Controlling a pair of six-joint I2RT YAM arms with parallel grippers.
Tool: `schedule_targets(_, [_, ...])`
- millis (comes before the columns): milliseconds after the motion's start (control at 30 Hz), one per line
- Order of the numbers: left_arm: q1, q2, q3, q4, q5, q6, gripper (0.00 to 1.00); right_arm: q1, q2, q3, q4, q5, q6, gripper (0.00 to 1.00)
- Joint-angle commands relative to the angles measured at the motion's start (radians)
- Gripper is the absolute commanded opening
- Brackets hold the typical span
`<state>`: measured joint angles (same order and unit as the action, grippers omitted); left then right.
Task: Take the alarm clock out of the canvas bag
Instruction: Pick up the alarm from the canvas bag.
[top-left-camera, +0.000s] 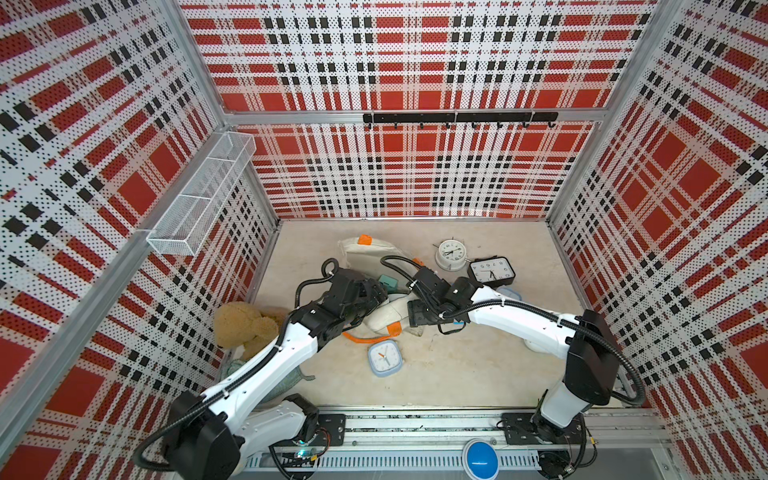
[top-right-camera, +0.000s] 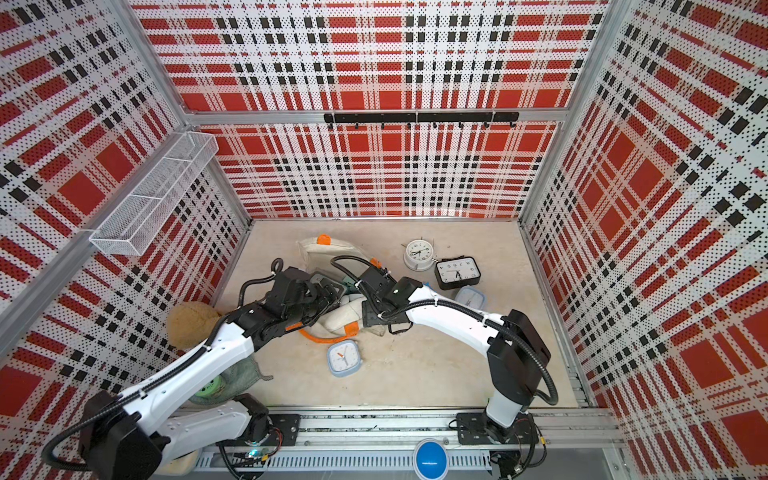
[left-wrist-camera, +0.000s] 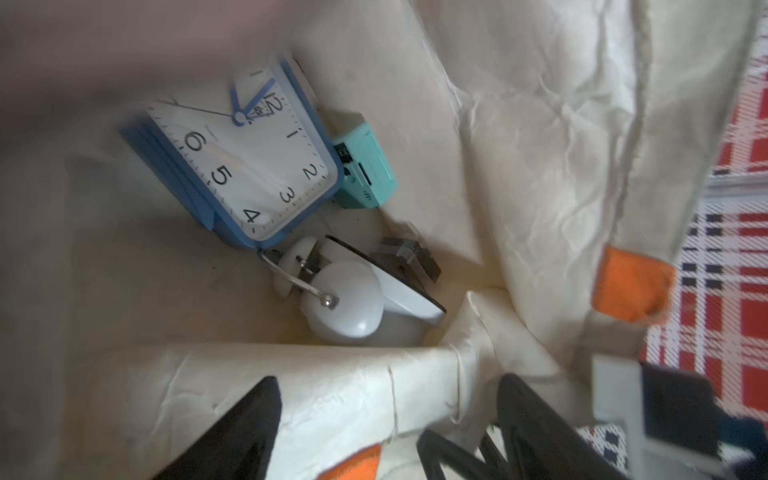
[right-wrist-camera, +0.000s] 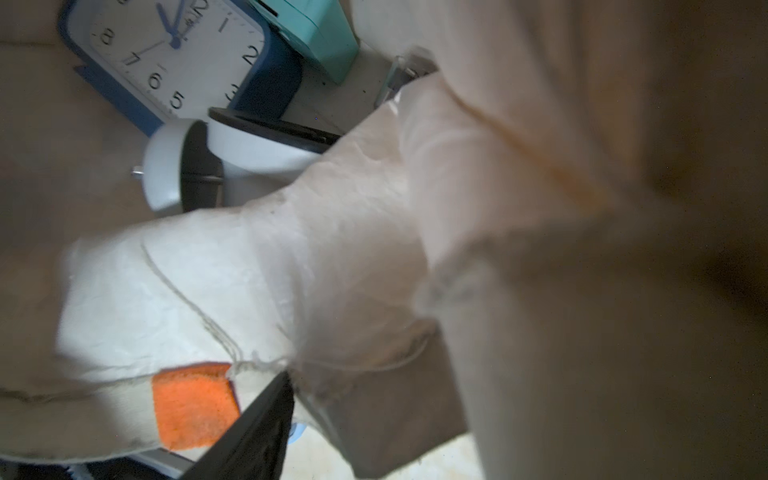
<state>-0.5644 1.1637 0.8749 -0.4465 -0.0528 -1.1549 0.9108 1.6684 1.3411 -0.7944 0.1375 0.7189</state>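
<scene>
Canvas bag (top-left-camera: 363, 255) lies slumped just left of the table's middle, mouth open. Inside it the blue alarm clock (left-wrist-camera: 249, 166) sits just beside a white bell clock (left-wrist-camera: 349, 307). The left gripper (left-wrist-camera: 386, 380) is spread above the bag's mouth. Cloth covers part of the right gripper (top-left-camera: 405, 316), its jaws partly open.

Left arm (top-left-camera: 266, 365) and right arm (top-left-camera: 519, 316) angle inward, left claw (left-wrist-camera: 386, 380) gaping.

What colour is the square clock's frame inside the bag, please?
Blue; the clock shows best in the left wrist view.

The canvas bag (right-wrist-camera: 332, 249) hides half the white bell clock (right-wrist-camera: 253, 149); the blue clock (right-wrist-camera: 174, 54) is cropped
</scene>
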Motion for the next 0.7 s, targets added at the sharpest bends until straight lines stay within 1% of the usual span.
schedule_targets(0, [-0.02,0.102,0.105,-0.047,-0.128,-0.06,0.85,-0.01,-0.009,-0.035,0.054,-0.048,0.022,0.76])
schedule_targets(133, [-0.033,0.266,0.27,-0.144,-0.221,-0.044,0.86,-0.013,0.0,-0.064,0.1,-0.067,0.015,0.76])
schedule_targets(200, [-0.03,0.339,0.324,-0.189,-0.252,-0.076,0.86,-0.014,-0.003,-0.076,0.113,-0.062,0.014,0.76])
schedule_targets(400, [-0.023,0.488,0.351,-0.135,-0.248,-0.173,0.82,-0.03,-0.03,-0.124,0.182,-0.061,0.022,0.76])
schedule_targets(667, [-0.02,0.663,0.422,-0.095,-0.243,-0.204,0.77,-0.038,-0.017,-0.14,0.237,-0.116,0.023,0.76])
